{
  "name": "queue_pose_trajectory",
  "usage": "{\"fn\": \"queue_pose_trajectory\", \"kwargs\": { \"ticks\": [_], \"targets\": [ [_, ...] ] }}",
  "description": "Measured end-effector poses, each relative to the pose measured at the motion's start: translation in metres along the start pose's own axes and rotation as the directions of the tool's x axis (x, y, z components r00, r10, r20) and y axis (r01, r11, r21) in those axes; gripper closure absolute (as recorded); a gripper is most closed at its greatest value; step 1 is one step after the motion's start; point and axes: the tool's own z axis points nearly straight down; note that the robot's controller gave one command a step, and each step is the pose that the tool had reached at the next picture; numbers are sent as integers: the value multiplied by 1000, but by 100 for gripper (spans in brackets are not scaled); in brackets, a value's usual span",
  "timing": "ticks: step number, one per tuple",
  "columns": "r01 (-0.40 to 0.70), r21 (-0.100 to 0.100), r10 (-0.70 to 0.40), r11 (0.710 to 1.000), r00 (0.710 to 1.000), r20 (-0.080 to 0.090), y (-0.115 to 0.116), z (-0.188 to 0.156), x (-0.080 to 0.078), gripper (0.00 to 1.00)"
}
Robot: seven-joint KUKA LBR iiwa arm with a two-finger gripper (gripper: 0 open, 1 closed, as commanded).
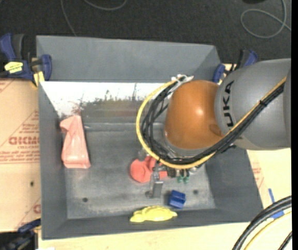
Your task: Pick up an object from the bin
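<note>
My gripper [154,187] reaches down from under the arm's orange cover into the front middle of the bin. A red, rounded lump [138,171] lies right beside it on the left and looks to be touching it. A small blue block [176,199] sits on the floor just right of the gripper's tip. Tiny green fittings on the arm's tool show behind the blue block, partly under the arm. The cover hides most of the gripper.
A pink, soft, bag-like thing [74,144] lies against the left wall. A flat yellow thing [153,214] rests at the foot of the front wall, just below the gripper. The arm and its cables cover the bin's back right part.
</note>
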Motion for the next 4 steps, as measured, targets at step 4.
{"fn": "queue_pose_trajectory", "kwargs": {
  "ticks": [4],
  "targets": [
    [43, 2, -43, 999, 999, -7, -15, -47, -17, 0]
  ]
}}
